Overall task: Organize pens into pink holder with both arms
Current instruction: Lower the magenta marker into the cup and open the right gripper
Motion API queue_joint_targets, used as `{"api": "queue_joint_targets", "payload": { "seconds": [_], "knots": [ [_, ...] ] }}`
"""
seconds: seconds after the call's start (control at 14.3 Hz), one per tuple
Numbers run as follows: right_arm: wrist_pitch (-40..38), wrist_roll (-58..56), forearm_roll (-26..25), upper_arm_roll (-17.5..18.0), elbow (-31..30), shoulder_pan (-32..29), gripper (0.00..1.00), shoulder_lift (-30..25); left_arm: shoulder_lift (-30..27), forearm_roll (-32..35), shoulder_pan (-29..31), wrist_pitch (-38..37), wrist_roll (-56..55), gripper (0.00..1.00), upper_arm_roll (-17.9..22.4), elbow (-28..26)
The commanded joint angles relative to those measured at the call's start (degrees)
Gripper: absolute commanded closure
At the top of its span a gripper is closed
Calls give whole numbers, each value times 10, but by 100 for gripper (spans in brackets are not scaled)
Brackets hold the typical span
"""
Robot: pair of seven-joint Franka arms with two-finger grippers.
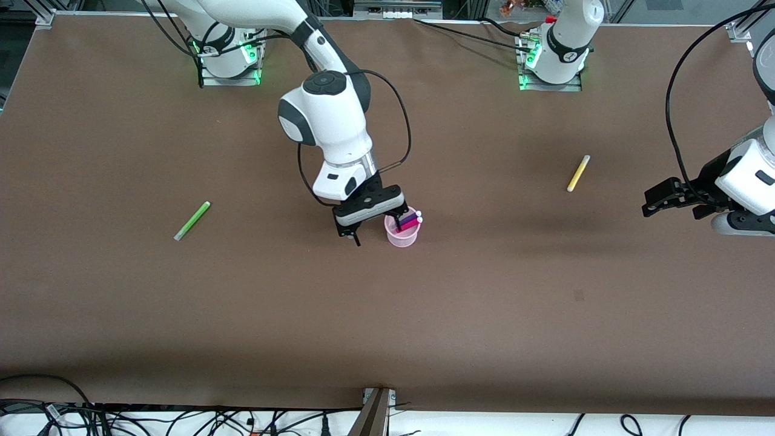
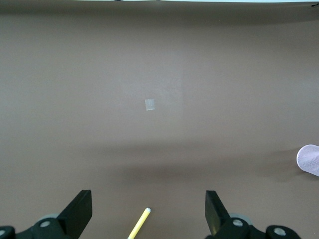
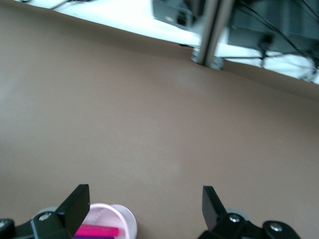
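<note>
The pink holder [image 1: 401,235] stands mid-bench with bare brown bench [image 1: 387,315] all round it — the magenta pen [image 1: 410,224] and the purple pen [image 1: 409,215] lean inside. The right gripper [image 1: 376,227] sits at its rim, fingers wide apart. The green pen [image 1: 192,221] lies toward the right arm's end, the yellow pen [image 1: 578,173] toward the left arm's. There the left gripper [image 1: 654,203] waits — fingers wide, holding nothing.

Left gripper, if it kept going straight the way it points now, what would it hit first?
Probably the yellow pen. In its wrist view, the open left gripper has the pen lying on the brown table between its jaws, though depth is unclear; it may meet bare table first.

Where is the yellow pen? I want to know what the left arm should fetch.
The yellow pen lies on the table toward the left arm's end, near the open left gripper.
</note>
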Motion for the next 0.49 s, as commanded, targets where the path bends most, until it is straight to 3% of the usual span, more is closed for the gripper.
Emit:
{"api": "queue_joint_targets", "payload": {
  "seconds": [0.0,0.28,0.42],
  "knots": [
    [-103,-1,48,3,-5,-32,0,-53,0,-11,2,-4,4,0,-4,11],
    [-235,-80,112,3,-40,-88,0,-147,0,-9,2,-4,5,0,-4,10],
    [-300,-135,136,19,-58,-143,0,-196,0,-8,1,-4,5,0,-6,10]
  ]
}}
